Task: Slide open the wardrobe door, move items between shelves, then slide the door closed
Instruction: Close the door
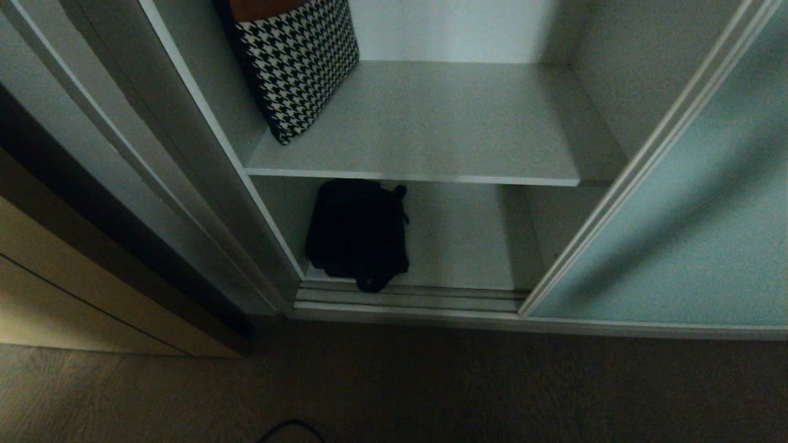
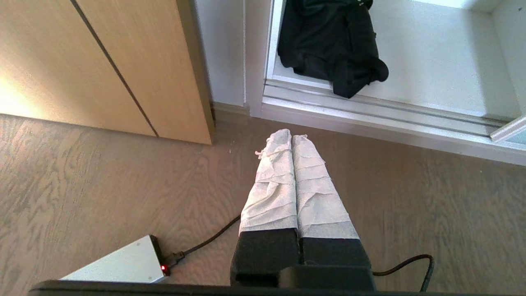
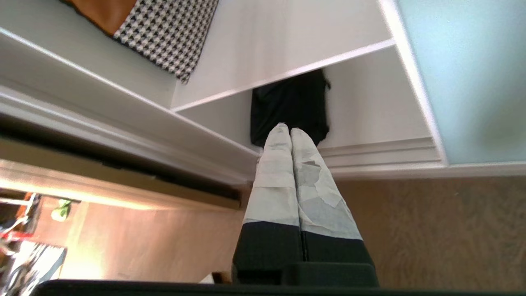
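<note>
The sliding wardrobe door [image 1: 677,215] stands pushed to the right side, so the compartment is open. Inside, the upper shelf [image 1: 443,129] carries the houndstooth bag [image 1: 298,61], which has an orange top and leans against the left wall of the wardrobe. Under it, on the bottom shelf [image 1: 468,240], the black bag [image 1: 360,237] lies near the left side, and one floppy corner of it hangs over the ribbed floor track [image 1: 418,298].

No arm is visible in the head view. The left gripper [image 2: 291,135] hangs low over the wooden floor [image 2: 102,185], just in front of the track, with its taped fingers [image 2: 273,181] pressed together and holding nothing. A beige wooden panel [image 2: 102,61] stands beside it. The right gripper [image 3: 286,129] points toward the black bag in the open compartment. Its fingers [image 3: 277,172] are also clenched together and empty, and I cannot tell if the tips touch the bag.
</note>
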`<state>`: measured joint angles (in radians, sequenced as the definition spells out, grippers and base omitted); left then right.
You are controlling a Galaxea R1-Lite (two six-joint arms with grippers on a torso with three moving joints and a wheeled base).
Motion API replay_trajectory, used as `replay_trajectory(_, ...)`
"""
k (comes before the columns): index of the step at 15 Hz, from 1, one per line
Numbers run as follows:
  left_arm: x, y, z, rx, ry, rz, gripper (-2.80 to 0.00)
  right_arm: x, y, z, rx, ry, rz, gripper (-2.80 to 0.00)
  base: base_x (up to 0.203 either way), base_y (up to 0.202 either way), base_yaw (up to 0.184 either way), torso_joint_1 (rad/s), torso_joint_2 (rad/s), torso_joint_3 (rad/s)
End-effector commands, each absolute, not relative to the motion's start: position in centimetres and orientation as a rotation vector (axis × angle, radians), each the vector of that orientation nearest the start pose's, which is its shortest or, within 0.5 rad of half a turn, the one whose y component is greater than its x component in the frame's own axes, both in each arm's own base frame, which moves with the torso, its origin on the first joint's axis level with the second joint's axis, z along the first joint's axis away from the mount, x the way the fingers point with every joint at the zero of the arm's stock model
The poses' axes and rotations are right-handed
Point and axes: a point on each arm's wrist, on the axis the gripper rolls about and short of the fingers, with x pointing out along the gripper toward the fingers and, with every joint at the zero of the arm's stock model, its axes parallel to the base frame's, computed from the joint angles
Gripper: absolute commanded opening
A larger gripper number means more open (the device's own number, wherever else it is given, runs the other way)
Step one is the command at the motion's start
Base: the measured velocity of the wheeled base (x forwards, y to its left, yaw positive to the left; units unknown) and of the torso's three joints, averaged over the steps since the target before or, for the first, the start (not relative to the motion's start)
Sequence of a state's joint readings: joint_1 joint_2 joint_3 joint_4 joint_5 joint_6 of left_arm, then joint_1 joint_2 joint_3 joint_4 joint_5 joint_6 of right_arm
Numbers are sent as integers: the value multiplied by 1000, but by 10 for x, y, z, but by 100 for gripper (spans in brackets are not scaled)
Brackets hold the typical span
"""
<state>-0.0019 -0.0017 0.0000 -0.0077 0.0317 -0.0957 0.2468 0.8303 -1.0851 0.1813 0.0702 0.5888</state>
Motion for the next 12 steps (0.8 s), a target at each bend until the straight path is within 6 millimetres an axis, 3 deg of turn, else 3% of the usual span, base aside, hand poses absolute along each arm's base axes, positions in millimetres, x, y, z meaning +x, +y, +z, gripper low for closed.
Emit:
replay_trajectory(1,-23,1,76,-97,-9,29,-280,40,11,348,583,-11,318,-280,0,0,0,0,0,0)
replay_trajectory(9,-23,1,76,-97,-9,30,-280,15,3,348,538,-114,202,-280,0,0,0,0,0,0)
replay_trajectory(12,-23,1,76,-97,-8,30,-280,15,3,348,534,-107,167,-280,0,0,0,0,0,0)
